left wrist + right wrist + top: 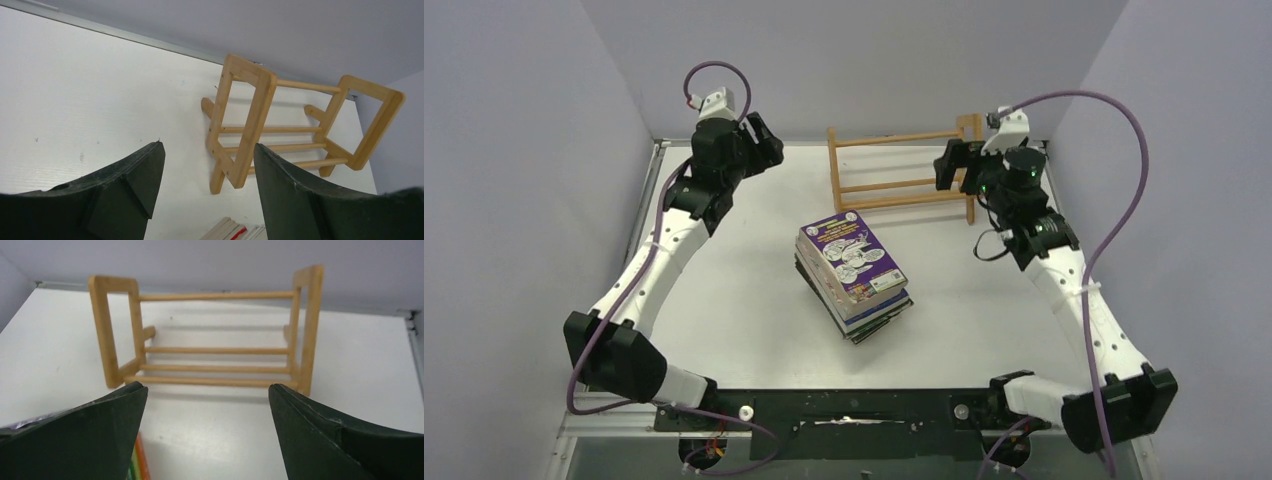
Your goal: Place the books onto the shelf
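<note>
A flat, matt white desk (724, 300) is enclosed on three sides by plain pale grey walls (854, 60), and a thin metal strip (125, 37) is seen where its far edge meets the back wall.

The shelf (902, 184) is made of light wood: thin round rails are set between two open rectangular end frames. It is stood upright on the desk directly ahead of the right hand (949, 165), just beyond its fingertips, and ahead and to the right of the left hand (764, 140).

The books (854, 258) are piled in one skewed stack on the desk, nearer the arm bases than either hand and between the two. A glossy purple cartoon cover is shown on top; pale page edges and green and orange spines are seen below it.

The left hand (209, 147) is held partly open, with nothing between its dark, wedge-shaped fingers (135, 175). The right hand (207, 387) is spread wide, and nothing is gripped.
</note>
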